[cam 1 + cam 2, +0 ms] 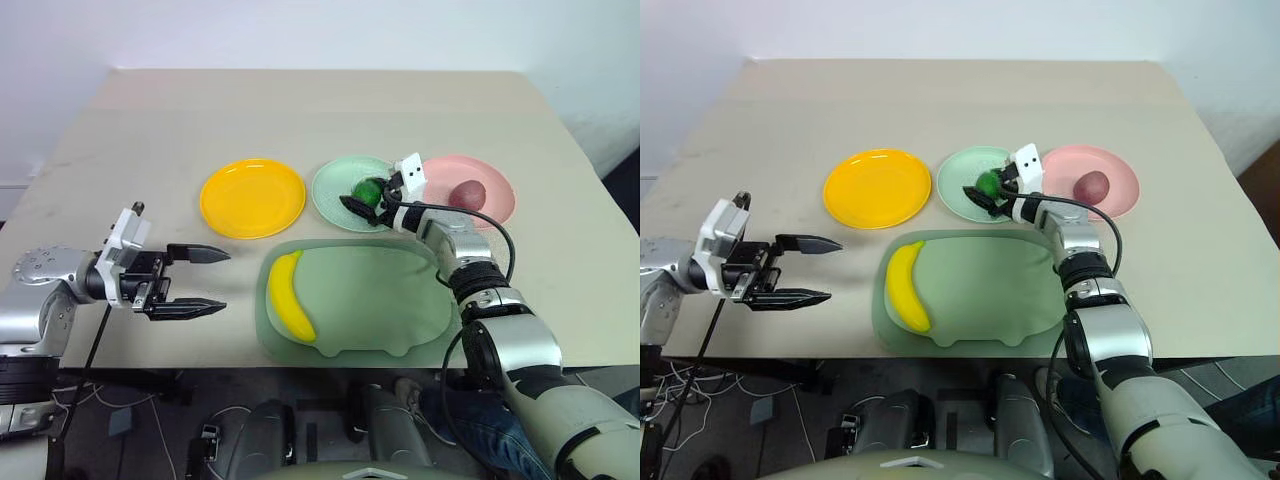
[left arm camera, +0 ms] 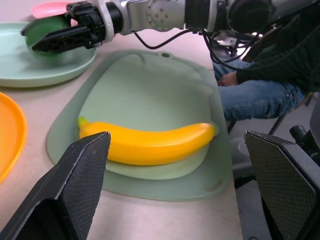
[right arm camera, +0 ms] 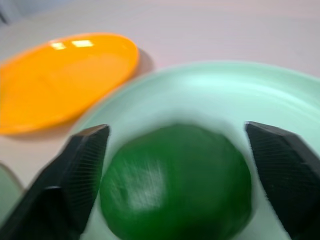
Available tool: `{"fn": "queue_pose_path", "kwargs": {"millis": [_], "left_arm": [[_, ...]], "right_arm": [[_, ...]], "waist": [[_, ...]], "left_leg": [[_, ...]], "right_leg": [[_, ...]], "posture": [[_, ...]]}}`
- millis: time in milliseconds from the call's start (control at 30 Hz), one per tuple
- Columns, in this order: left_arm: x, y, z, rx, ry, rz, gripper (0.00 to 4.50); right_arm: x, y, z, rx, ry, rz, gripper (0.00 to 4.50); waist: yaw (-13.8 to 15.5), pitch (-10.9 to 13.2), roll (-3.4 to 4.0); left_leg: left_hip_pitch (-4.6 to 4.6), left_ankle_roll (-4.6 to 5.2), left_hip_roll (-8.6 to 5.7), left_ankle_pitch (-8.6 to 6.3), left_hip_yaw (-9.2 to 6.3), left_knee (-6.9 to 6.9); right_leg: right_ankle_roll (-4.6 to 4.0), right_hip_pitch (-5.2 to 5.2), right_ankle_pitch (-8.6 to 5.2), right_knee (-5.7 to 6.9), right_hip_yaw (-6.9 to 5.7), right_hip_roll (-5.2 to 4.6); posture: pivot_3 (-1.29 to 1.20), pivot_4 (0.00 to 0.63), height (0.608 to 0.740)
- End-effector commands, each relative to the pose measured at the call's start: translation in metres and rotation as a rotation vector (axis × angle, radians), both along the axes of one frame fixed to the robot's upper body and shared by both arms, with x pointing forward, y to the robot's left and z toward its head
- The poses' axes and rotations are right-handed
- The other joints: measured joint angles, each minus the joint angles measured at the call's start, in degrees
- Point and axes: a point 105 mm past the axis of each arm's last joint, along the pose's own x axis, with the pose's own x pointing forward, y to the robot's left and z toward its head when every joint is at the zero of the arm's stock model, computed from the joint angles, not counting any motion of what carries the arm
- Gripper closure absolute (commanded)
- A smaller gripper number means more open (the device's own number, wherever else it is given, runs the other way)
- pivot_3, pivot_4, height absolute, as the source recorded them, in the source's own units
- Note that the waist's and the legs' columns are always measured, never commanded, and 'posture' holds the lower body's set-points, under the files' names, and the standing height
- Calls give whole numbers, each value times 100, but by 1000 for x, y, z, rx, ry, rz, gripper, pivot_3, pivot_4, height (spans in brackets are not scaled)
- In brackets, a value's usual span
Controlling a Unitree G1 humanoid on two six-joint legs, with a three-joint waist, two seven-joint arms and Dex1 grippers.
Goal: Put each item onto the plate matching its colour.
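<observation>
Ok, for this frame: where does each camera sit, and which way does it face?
Left eye view: on the head, looking down over the table; both arms show, left pincer open.
Right eye view: the head's other eye, same scene.
Left wrist view: along the left pincer's fingers at the banana on the pig-shaped tray.
Right wrist view: along the right pincer, open around the green fruit on the mint plate.
Shared: both wrist views catch that fruit and the orange plate.

Banana point(image 1: 289, 297) on tray; green fruit point(image 1: 368, 190) on mint plate point(image 1: 335, 190)
</observation>
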Motion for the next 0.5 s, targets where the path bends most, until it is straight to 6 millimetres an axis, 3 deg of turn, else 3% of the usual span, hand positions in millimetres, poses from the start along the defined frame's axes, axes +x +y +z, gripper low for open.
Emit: {"fn": "queue_pose_path", "kwargs": {"millis": [33, 200, 333, 500], "left_arm": [[-3, 1, 11, 6, -58, -7, 0], [-4, 1, 10, 9, -54, -8, 0], [-1, -1, 10, 2, -58, -7, 0], [4, -5, 11, -7, -70, -1, 0]], "right_arm": [[4, 2, 28, 9, -104, 8, 15], [-2, 3, 47, 101, -149, 56, 15], [-16, 5, 82, 276, -198, 157, 15], [-54, 3, 79, 222, -170, 376, 15]], "waist": [[-2, 0, 0], [4, 0, 1], [10, 2, 3], [70, 1, 2]], "left_leg": [[0, 0, 0, 0, 0, 0], [0, 0, 1, 0, -1, 0], [-1, 0, 4, 0, -4, 0], [0, 1, 5, -1, -14, 0]], "right_leg": [[0, 0, 0, 0, 0, 0], [0, 0, 0, 0, 0, 0], [0, 0, 0, 0, 0, 0], [0, 3, 0, -1, -2, -2]], "posture": [[0, 150, 740], [0, 150, 740], [0, 150, 740], [0, 150, 740]]}}
